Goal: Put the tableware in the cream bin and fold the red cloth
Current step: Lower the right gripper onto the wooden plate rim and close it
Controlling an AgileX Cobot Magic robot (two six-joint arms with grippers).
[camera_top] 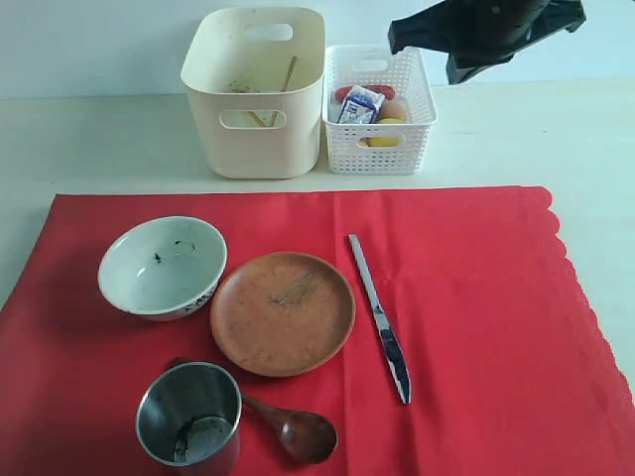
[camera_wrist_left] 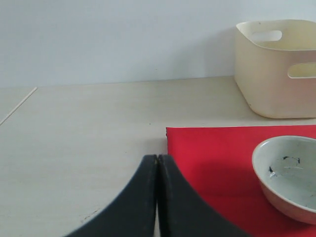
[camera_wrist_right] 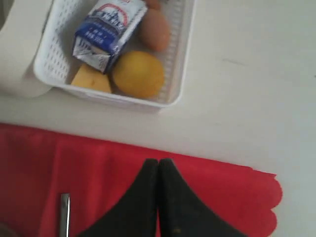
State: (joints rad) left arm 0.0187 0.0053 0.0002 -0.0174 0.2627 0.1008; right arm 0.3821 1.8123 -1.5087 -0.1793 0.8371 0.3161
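The red cloth (camera_top: pixel 466 327) lies flat, its scalloped edge on the right. On it rest a white speckled bowl (camera_top: pixel 162 266), a brown plate (camera_top: pixel 283 312), a steel cup (camera_top: pixel 189 415), a dark wooden spoon (camera_top: pixel 293 431) and a silver knife (camera_top: pixel 379 317). Behind the cloth stands the cream bin (camera_top: pixel 253 94) with chopsticks (camera_top: pixel 288 74) inside. My left gripper (camera_wrist_left: pixel 157 158) is shut and empty, held off to the left of the cloth. Shut and empty too, my right gripper (camera_wrist_right: pixel 158 162) hangs above the cloth's far edge (camera_wrist_right: pixel 98 168).
A white perforated basket (camera_top: pixel 412 149) beside the bin holds a milk carton (camera_wrist_right: pixel 106 32), a lemon (camera_wrist_right: pixel 137 74) and an egg (camera_wrist_right: pixel 155 27). The right arm (camera_top: pixel 486 30) hangs high at the back right. Bare pale table (camera_top: pixel 99 139) surrounds the cloth.
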